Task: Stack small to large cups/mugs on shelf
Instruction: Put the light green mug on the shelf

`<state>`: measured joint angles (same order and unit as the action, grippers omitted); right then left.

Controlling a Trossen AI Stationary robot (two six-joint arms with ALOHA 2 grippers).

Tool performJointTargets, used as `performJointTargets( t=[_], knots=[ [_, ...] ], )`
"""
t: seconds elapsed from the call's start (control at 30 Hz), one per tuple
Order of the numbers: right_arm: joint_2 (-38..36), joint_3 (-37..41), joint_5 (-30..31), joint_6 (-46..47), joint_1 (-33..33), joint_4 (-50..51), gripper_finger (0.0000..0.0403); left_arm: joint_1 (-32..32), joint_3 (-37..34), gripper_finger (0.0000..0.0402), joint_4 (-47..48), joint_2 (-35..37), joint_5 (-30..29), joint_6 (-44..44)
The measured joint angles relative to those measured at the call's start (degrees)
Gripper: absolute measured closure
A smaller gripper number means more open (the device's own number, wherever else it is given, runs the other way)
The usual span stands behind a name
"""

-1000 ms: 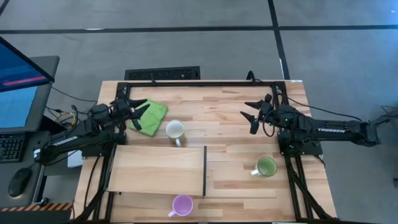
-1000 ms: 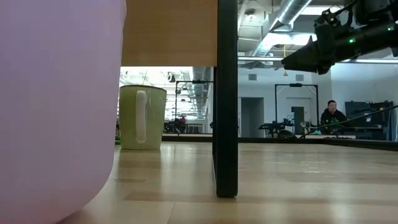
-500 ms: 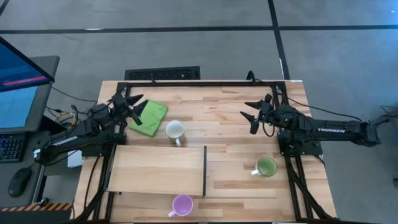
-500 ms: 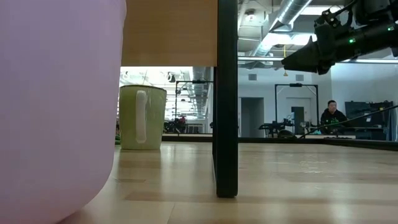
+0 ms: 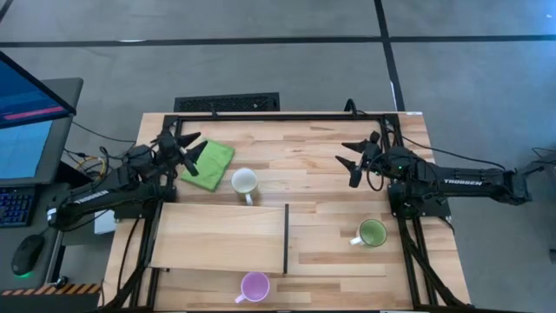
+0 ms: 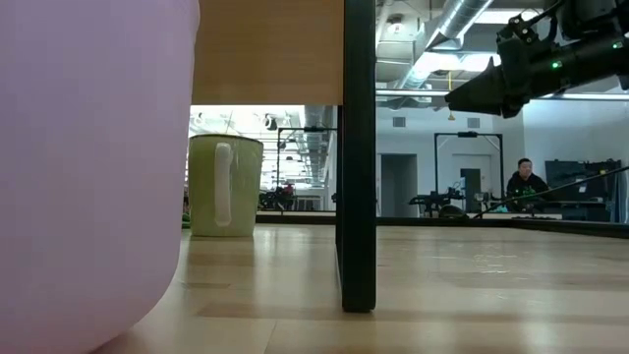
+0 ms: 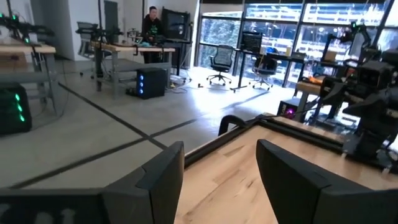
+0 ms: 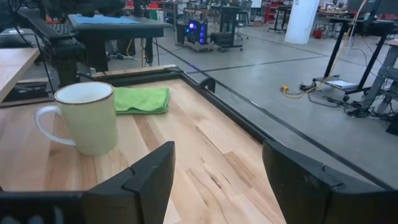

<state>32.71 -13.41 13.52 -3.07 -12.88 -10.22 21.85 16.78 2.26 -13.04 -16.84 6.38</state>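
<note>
The white mug [image 5: 245, 183] stands on the table just beyond the shelf [image 5: 221, 236]. It also shows in the low view [image 6: 224, 185] and in the right wrist view [image 8: 87, 118]. The green mug [image 5: 373, 233] stands to the right of the shelf's dark strip [image 5: 286, 238]. The purple mug [image 5: 254, 286] stands at the near edge and fills the left of the low view [image 6: 88, 177]. My left gripper [image 5: 182, 146] is open and empty at the far left, beside the green cloth [image 5: 210, 162]. My right gripper [image 5: 352, 158] is open and empty, raised at the far right.
In the low view the shelf board [image 6: 270, 49] stands raised on its dark upright [image 6: 356, 157], with room beneath it. A black frame rail [image 5: 278, 116] runs along the table's far edge. A person [image 6: 526, 182] sits far off in the room.
My left gripper has drawn back a little from over the green cloth toward the table's far left corner, still open. The mugs, the shelf and my right arm have kept still.
</note>
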Motion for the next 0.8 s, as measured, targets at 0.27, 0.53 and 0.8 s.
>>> performJointTargets(
  t=[0.27,0.53,0.8],
  knots=[
    [0.0,0.0,0.01,0.0,-0.01,1.85,0.0137,-0.09,0.0,0.0209,0.2,-1.47,13.04,-2.86],
    [0.01,0.0,0.0,0.0,0.0,2.15,0.0137,-0.07,4.9,0.0209,4.04,-12.3,14.99,-3.37],
    [0.02,0.0,0.01,-0.35,-0.02,2.65,0.0137,-0.9,16.92,0.0209,13.12,-28.63,15.53,-3.62]
  ],
)
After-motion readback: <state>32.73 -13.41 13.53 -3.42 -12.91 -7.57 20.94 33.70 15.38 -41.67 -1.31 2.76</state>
